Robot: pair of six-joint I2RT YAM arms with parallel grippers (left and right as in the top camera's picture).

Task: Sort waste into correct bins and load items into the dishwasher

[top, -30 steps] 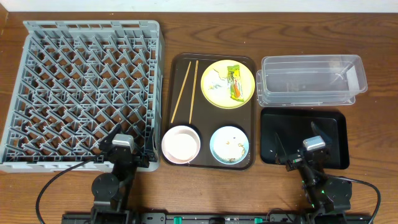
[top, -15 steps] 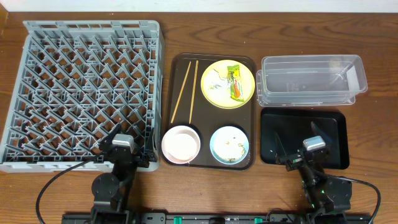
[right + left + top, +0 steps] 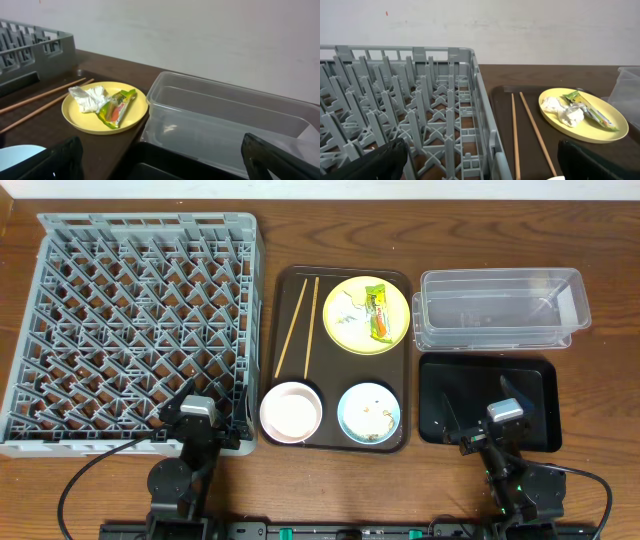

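The yellow plate [image 3: 367, 313] on the brown tray holds the snack wrapper [image 3: 377, 312] and the white tissue [image 3: 347, 306]; both also show in the right wrist view, wrapper [image 3: 117, 106] and tissue [image 3: 88, 97]. Two chopsticks [image 3: 298, 326] lie left of the plate. The white-pink bowl [image 3: 292, 412] and the light blue bowl [image 3: 369, 413] with crumbs sit at the tray's front. The grey rack [image 3: 135, 325] is at the left. The clear tub [image 3: 500, 309] and black tray [image 3: 488, 400] are at the right. My left gripper [image 3: 206, 408] is open by the rack's front corner. My right gripper [image 3: 487, 408] is open over the black tray. The cup is out of view.
The dark brown serving tray [image 3: 283, 285] lies between the rack and the bins. Bare wooden table runs along the front edge, where both arm bases stand. A pale wall rises behind the table in both wrist views.
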